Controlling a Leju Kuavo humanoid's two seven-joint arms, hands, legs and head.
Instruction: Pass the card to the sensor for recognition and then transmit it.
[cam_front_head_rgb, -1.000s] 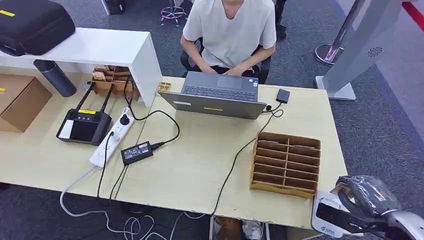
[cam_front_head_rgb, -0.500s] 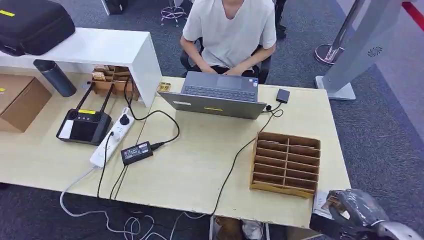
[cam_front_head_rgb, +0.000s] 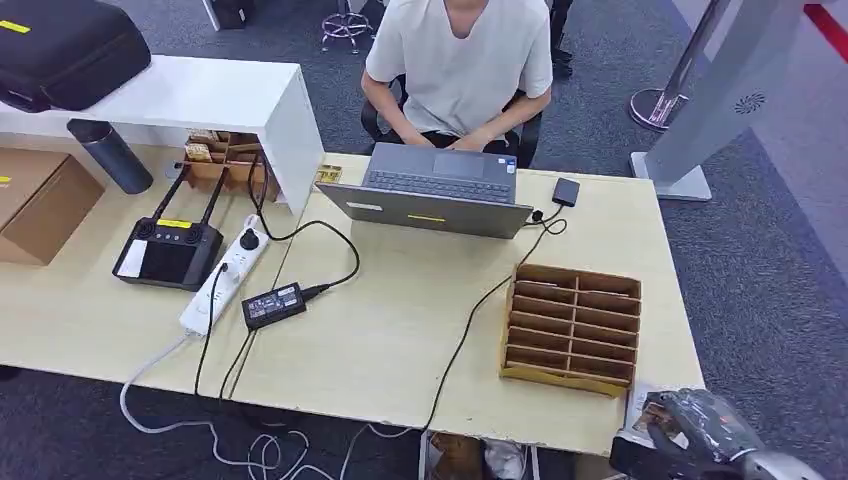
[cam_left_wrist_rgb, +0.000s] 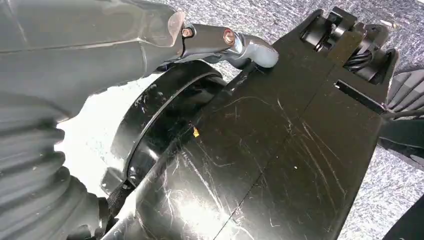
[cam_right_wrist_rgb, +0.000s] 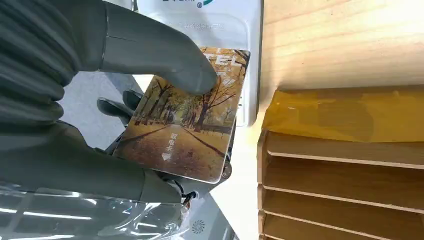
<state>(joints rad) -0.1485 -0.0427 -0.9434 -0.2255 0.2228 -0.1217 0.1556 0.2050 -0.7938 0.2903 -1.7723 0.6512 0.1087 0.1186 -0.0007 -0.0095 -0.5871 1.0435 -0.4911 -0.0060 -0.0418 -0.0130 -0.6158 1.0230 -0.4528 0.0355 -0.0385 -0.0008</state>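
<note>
Plastic-wrapped and grey, the right hand (cam_front_head_rgb: 690, 425) sits at the near right corner of the pale wooden desk (cam_front_head_rgb: 400, 330). In the right wrist view this hand (cam_right_wrist_rgb: 125, 90) holds a glossy card printed with an autumn tree avenue (cam_right_wrist_rgb: 187, 117), thumb pressed on its face and dark fingers (cam_right_wrist_rgb: 117, 107) beneath it. The card lies over a flat white sensor pad with printed lettering (cam_right_wrist_rgb: 210, 25), which rests at the desk's near right corner, just beside the near edge of a brown wooden slotted card rack (cam_right_wrist_rgb: 345, 165). Whether the card touches the pad cannot be told.

The left hand (cam_left_wrist_rgb: 150, 45) hangs beside dark body parts above grey carpet; its finger state cannot be told.

Mid-desk: the slotted rack (cam_front_head_rgb: 572, 328) toward the right edge; a black power adapter (cam_front_head_rgb: 274, 304), a white power strip (cam_front_head_rgb: 224, 275) and a black handheld controller with two antennas (cam_front_head_rgb: 168, 248) to the left.

Far edge: an open grey laptop (cam_front_head_rgb: 432, 190) with a small black box (cam_front_head_rgb: 566, 191) beside it, and a person in a white shirt (cam_front_head_rgb: 460, 60) seated behind it.
</note>
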